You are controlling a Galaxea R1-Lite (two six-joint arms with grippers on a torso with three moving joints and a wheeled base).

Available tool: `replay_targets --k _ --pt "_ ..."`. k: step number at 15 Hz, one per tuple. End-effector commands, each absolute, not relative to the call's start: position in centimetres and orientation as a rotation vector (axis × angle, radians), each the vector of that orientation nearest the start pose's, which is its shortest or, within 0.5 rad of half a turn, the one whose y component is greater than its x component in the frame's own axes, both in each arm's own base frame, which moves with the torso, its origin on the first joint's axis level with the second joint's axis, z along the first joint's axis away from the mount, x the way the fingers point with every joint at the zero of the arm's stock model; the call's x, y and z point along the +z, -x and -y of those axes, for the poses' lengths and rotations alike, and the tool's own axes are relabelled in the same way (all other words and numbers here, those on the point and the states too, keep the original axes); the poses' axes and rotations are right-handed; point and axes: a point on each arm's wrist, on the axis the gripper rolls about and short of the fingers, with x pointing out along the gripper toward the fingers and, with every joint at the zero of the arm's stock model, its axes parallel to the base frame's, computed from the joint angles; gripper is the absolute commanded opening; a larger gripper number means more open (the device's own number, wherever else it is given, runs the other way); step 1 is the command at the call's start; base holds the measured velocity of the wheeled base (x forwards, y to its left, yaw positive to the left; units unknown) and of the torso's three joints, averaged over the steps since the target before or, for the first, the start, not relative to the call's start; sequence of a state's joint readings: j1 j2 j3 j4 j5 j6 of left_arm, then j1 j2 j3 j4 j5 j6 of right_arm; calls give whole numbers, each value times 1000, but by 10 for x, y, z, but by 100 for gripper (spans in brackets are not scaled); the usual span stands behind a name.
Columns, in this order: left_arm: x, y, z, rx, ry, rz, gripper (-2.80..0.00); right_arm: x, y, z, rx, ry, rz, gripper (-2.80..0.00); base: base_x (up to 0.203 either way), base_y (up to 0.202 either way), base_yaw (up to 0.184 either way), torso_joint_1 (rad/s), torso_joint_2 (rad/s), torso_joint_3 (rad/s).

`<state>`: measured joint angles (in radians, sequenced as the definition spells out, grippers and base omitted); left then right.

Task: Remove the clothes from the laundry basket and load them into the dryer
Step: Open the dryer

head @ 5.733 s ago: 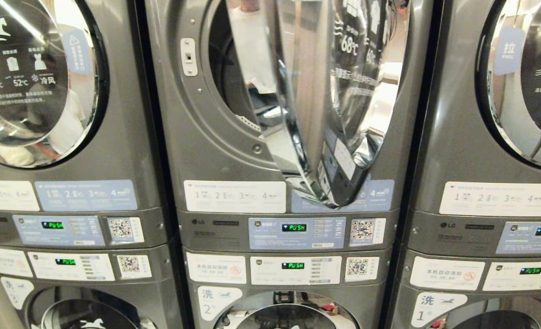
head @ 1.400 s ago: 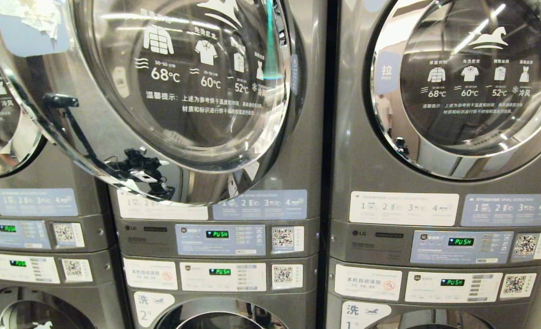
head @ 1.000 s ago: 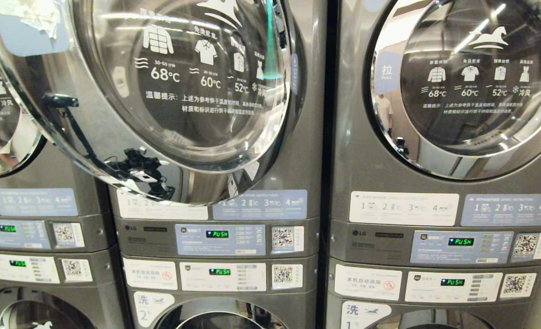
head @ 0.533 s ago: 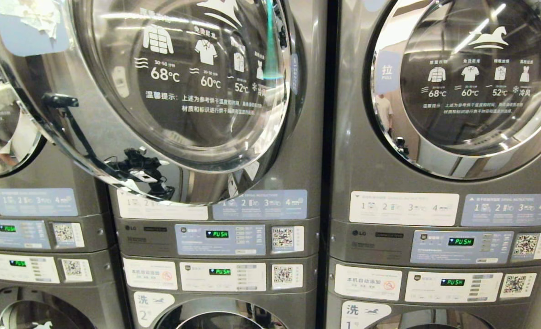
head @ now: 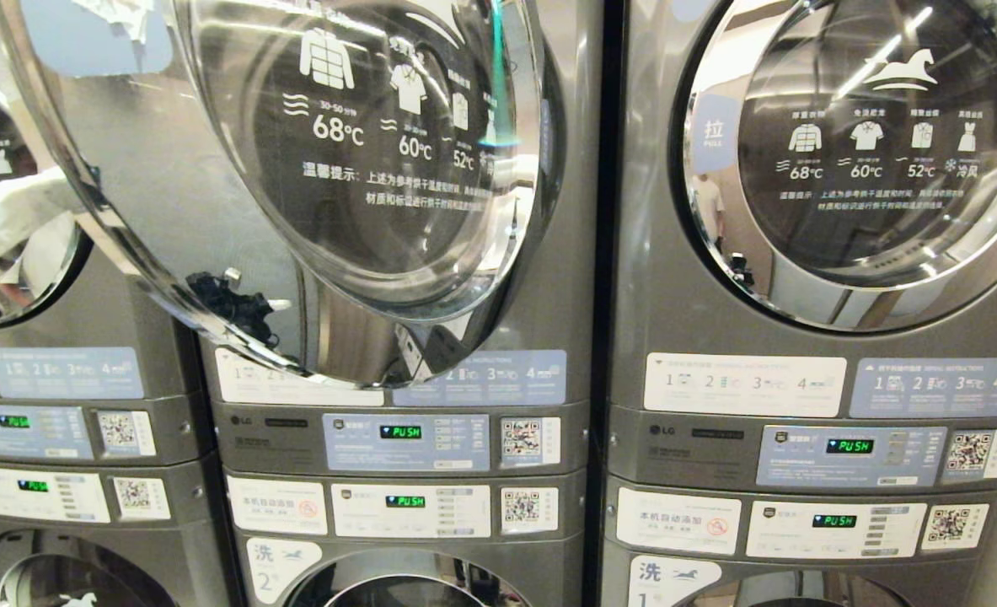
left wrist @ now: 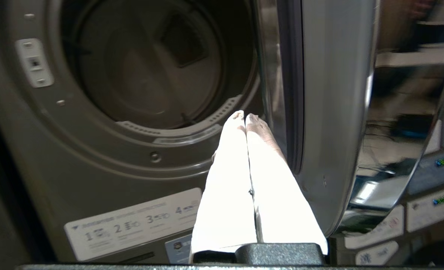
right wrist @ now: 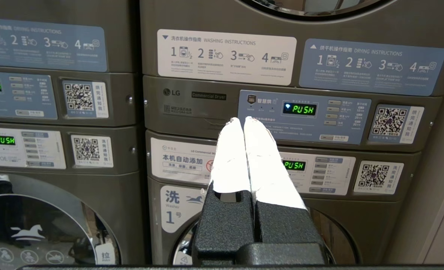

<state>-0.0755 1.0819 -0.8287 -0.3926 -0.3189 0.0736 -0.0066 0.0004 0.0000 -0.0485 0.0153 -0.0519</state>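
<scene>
The dryer (head: 567,253) in the middle has its round glass door (head: 211,169) standing part open, hinged on its right. In the left wrist view the dark drum (left wrist: 158,63) shows no clothes. My left gripper (left wrist: 245,115) is shut and empty, with its white fingertips beside the inner edge of the door (left wrist: 334,112), just in front of the drum's lower rim. The same left gripper (head: 47,190) shows at the far left of the head view, behind the door's free edge. My right gripper (right wrist: 243,119) is shut and empty, parked low before a control panel (right wrist: 304,116). The clothes and the laundry basket are out of view.
A second stacked dryer (head: 852,152) with a closed door stands to the right, and another at the far left (head: 9,278). Below them are control panels (head: 405,438) and washers (head: 405,582). The open door juts out towards me.
The dryer door has swung further open, its free edge shifting right and nearer in the head view. My left gripper's white fingers have come further into view at the left edge.
</scene>
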Motion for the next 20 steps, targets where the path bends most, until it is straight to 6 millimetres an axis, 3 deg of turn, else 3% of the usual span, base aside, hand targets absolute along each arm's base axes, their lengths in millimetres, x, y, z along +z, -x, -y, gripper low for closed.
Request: replay_targets --k 1,7,10,16,20 --pt "308 -148 19 -419 -97 154 -280 75 21 0 8 52 31 -280 0 0 0 0 0 0" --pt "313 -159 45 -650 -154 174 -280 75 21 0 8 52 31 -280 0 0 0 0 0 0" --pt "314 -160 69 -781 -144 172 -280 75 21 0 8 54 31 -280 0 0 0 0 0 0" --pt "316 -184 108 -912 -177 168 -280 75 21 0 8 54 31 -280 0 0 0 0 0 0" --pt "312 -198 150 -1029 -214 168 -280 75 21 0 8 52 31 -280 0 0 0 0 0 0"
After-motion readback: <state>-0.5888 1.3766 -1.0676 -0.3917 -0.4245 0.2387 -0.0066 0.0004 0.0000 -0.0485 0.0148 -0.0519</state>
